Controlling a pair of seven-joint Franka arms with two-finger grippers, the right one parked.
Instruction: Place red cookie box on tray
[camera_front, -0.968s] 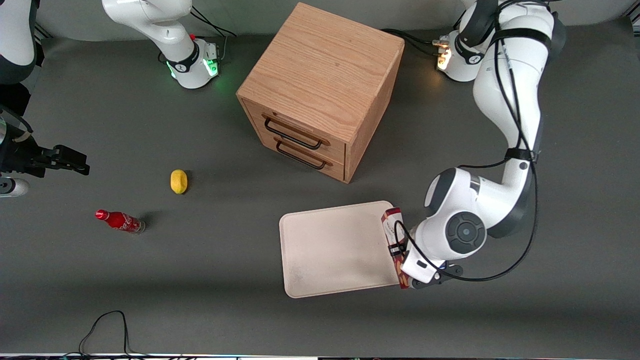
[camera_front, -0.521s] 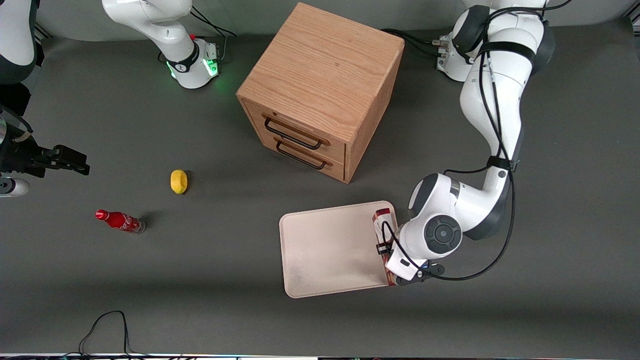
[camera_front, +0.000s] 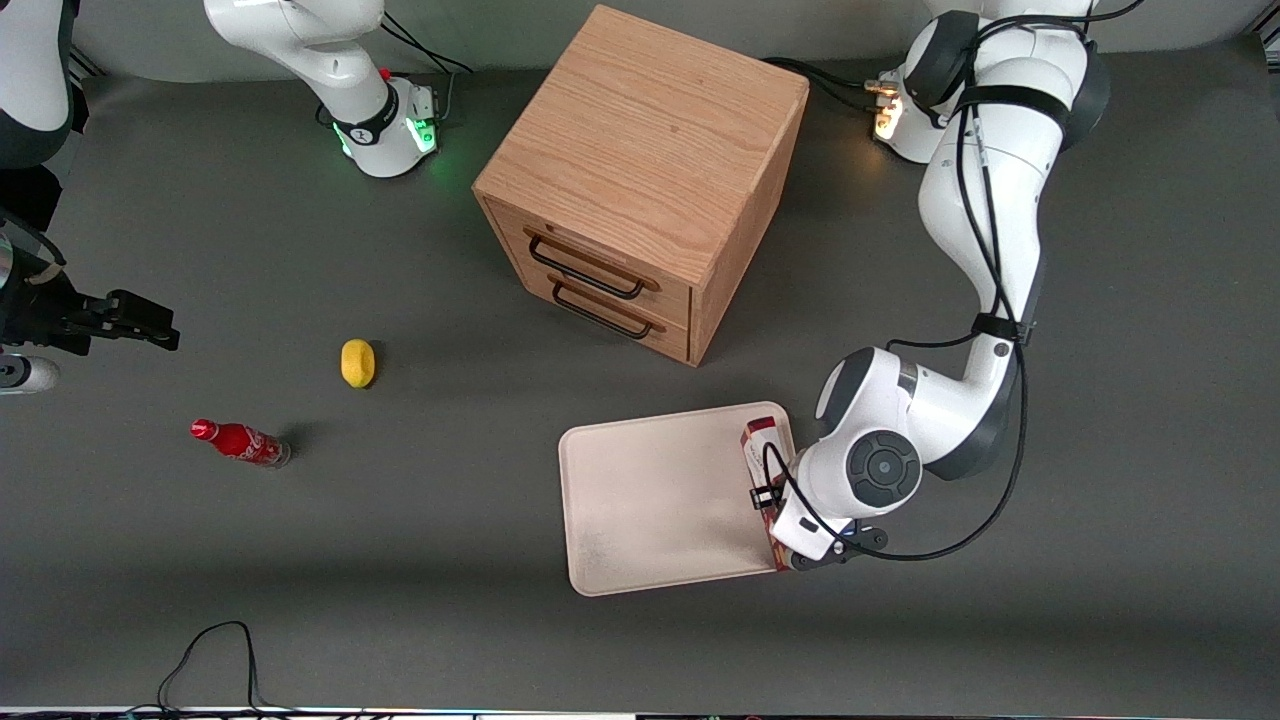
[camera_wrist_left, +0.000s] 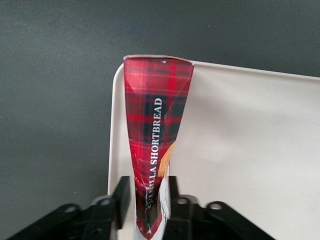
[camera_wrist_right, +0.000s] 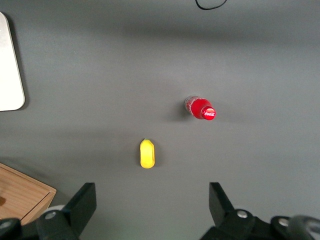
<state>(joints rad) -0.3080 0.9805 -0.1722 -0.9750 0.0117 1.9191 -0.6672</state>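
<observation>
On the dark grey table (camera_front: 420, 600) stand one wooden cabinet (camera_front: 640, 180) with two drawers, one cream tray (camera_front: 660, 500), one red cookie box (camera_wrist_left: 156, 135), one small red bottle (camera_front: 240, 442) and one yellow fruit (camera_front: 357, 362). The box, red tartan with white lettering, lies along the tray's edge at the working arm's end, and the gripper (camera_wrist_left: 148, 200) grasps it between both fingers.
</observation>
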